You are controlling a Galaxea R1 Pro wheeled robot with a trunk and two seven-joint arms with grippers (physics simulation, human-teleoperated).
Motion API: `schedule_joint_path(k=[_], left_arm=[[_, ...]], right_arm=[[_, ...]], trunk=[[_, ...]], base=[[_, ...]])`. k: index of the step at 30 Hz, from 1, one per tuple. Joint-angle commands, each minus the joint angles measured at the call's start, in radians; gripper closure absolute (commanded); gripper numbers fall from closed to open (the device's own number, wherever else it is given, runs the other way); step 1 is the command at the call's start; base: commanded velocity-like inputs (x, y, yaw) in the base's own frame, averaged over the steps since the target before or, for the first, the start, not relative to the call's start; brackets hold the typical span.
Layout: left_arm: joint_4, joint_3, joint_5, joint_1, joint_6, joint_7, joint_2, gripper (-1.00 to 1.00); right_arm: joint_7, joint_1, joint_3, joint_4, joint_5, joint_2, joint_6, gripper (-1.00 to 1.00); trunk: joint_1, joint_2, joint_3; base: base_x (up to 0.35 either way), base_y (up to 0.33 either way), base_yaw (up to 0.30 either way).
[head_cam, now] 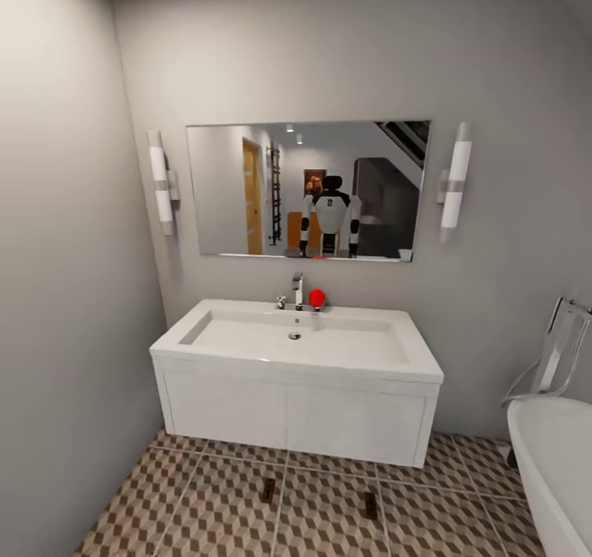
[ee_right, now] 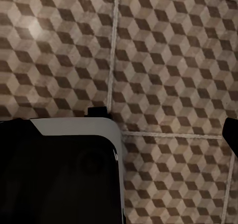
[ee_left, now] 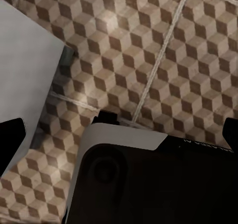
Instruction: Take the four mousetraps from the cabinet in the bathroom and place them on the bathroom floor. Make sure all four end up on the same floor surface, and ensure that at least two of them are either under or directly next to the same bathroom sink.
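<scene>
A: We're facing the sink [head_cam: 296, 351], the white wall-hung block with its chrome tap [head_cam: 297, 289], and there on the bathroom floor [head_cam: 205, 516] two mousetraps are down already: one mousetrap [head_cam: 268, 489] just in front of the vanity, a second mousetrap [head_cam: 371, 505] off to its right, near the sink's right end.

B: Both dark, flat, lying on the cube-pattern tiles. Close enough to the sink to count, I'd judge. So two are presumably left to bring from the cabinet, which isn't ahead of us.

A: What about the tools?

B: The left tool [ee_left: 121, 134] shows a dark fingertip at either edge of its wrist view, well apart, with bare tile between them: released, holding nothing. The right tool [ee_right: 230, 134] shows a single dark tip at the edge of its view, so I cannot tell how its fingers stand. No trap shows near it.

A: So the next job is a trip back.

B: That's my read. Turn the base carefully: the bathtub [head_cam: 551, 466] sits close on the right, and the placed traps lie near our path, so steer the wheels away from them.

A: Any writing?

B: A faint line of pale lettering on our dark base, too small to read. The red knob [head_cam: 316, 297] beside the tap carries no label.
</scene>
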Motion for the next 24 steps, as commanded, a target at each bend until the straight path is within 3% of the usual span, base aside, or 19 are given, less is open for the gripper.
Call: schedule_joint_path(k=[1, 24], left_arm=[[0.001, 0.005, 0.002, -0.001, -0.003, 0.001, 0.0, -1.0], [0.001, 0.005, 0.003, -0.001, -0.003, 0.001, 0.0, -1.0]], right_arm=[[-0.002, -0.001, -0.003, 0.002, 0.003, 0.0, -0.004, -1.0], [-0.001, -0.001, -0.003, 0.002, 0.003, 0.0, -0.005, -1.0]], trunk=[[0.0, -0.001, -0.002], [0.0, -0.001, -0.002]], base=[[0.0, 0.0, 0.273], [0.0, 0.0, 0.277]])
